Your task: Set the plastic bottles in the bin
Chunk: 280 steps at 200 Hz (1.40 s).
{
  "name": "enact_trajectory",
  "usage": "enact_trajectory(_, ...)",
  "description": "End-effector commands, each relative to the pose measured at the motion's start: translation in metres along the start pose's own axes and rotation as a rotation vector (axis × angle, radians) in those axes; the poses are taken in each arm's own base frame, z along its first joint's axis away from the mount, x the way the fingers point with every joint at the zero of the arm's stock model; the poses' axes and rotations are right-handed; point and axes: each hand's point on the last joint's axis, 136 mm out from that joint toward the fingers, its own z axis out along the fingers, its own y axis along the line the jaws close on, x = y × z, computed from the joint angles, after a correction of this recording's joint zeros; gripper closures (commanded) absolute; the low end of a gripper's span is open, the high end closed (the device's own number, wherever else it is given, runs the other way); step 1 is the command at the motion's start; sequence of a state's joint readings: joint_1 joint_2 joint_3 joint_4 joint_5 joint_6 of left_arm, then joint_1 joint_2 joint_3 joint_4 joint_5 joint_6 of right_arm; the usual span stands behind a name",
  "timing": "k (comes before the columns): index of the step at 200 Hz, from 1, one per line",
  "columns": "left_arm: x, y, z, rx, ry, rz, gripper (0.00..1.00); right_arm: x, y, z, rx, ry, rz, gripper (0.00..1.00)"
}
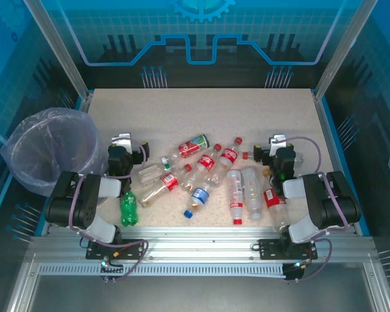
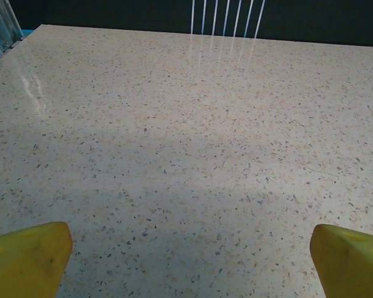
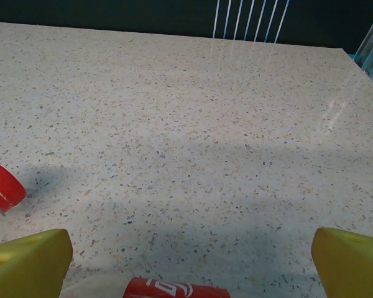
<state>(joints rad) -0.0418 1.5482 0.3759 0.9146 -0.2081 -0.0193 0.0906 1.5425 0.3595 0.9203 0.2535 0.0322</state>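
Hard to make out: from above I can barely see either arm's fingertips; the wrist cameras cover them.
Cut off: in my right wrist view a red cap [image 3: 3,186] sits at the left edge with its bottle out of frame, and a red label [image 3: 174,288] is clipped by the bottom edge.
Tabletop [image 1: 201,110]: speckled beige, glossy, bare in its upper half.
Room: blue translucent panels on an aluminium frame.
Left arm [image 1: 84,201]: folded at lower left, wrist pointing up-frame.
Right arm [image 1: 318,201]: folded the same way at lower right.
Left jaws: spread wide, holding nothing; yellow fingertips [image 2: 25,257] in the bottom corners, bare tabletop between.
Right jaws: equally wide, gripping nothing; fingertips [image 3: 28,261] in the bottom corners.
Plastic bottles [image 1: 201,175]: lying scattered between the arms, centre of the top view; the green bottle [image 1: 129,208] lies beside the left arm.
Bin [image 1: 26,179]: left of frame, beside the tabletop's left edge.
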Motion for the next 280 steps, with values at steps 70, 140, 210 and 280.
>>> enact_trajectory(70,-0.004,0.003,0.001,-0.005,-0.013,0.0,0.01,-0.011,0.0,0.002,-0.001,-0.028,-0.004,0.0)
enact_trajectory(140,-0.004,0.003,0.001,-0.004,-0.011,0.0,0.01,-0.01,0.0,0.002,-0.002,-0.025,0.0,0.0)
enact_trajectory(210,-0.061,-0.007,-0.019,-0.054,-0.014,0.06,0.01,-0.054,0.008,-0.006,-0.077,0.042,-0.029,0.0)
enact_trajectory(280,-0.119,-0.071,-0.073,0.064,0.22,-0.088,0.02,-0.074,-0.023,-0.115,0.064,0.634,0.132,0.02)
